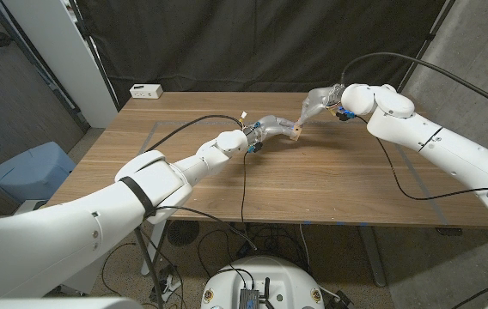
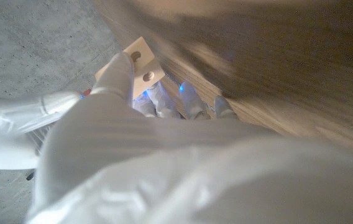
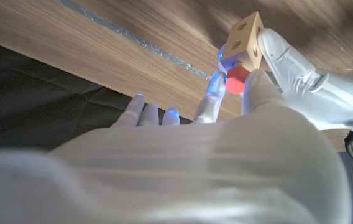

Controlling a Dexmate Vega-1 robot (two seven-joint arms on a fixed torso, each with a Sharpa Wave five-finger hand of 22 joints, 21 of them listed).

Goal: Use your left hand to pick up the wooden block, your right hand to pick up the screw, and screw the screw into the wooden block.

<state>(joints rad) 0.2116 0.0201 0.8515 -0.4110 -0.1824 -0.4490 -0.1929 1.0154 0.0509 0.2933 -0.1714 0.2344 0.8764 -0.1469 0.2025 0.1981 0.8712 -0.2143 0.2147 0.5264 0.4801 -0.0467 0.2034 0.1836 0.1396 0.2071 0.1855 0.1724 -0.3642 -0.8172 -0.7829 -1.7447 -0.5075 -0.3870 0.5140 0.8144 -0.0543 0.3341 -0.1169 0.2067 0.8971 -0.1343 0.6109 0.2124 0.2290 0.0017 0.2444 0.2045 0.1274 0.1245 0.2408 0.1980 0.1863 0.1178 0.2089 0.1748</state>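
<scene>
- The wooden block (image 1: 296,130) is held up above the wooden table (image 1: 330,180), over its far half, between the two hands that meet there.
- The left hand (image 1: 265,130) grips the block: in the left wrist view one of its fingers (image 2: 120,78) lies along the face of the wooden block (image 2: 140,67), while the others (image 2: 189,102) reach on beside it.
- That face of the block shows two round holes in the left wrist view.
- The right hand (image 1: 317,105) comes to the block from the far side, its arm reaching in from the right edge of the table.
- In the right wrist view, the right hand (image 3: 226,124) pinches the red head of the screw (image 3: 236,79) between its fingertips (image 3: 212,93), and so holds it.
- There the screw sits right against the wooden block (image 3: 245,38), touching it; whether its thread is in a hole cannot be told.
- In the same view, the left hand (image 3: 301,81) clasps the block from the right.
- A strip of pale tape (image 3: 139,42) runs across the table past the block.
- A white box (image 1: 146,90) lies at the far left corner of the table, well apart from the block.
- Black cables (image 1: 244,184) trail over the table on the near side of the block.
- A blue bin (image 1: 31,172) stands on the floor beyond the table's left edge.
</scene>
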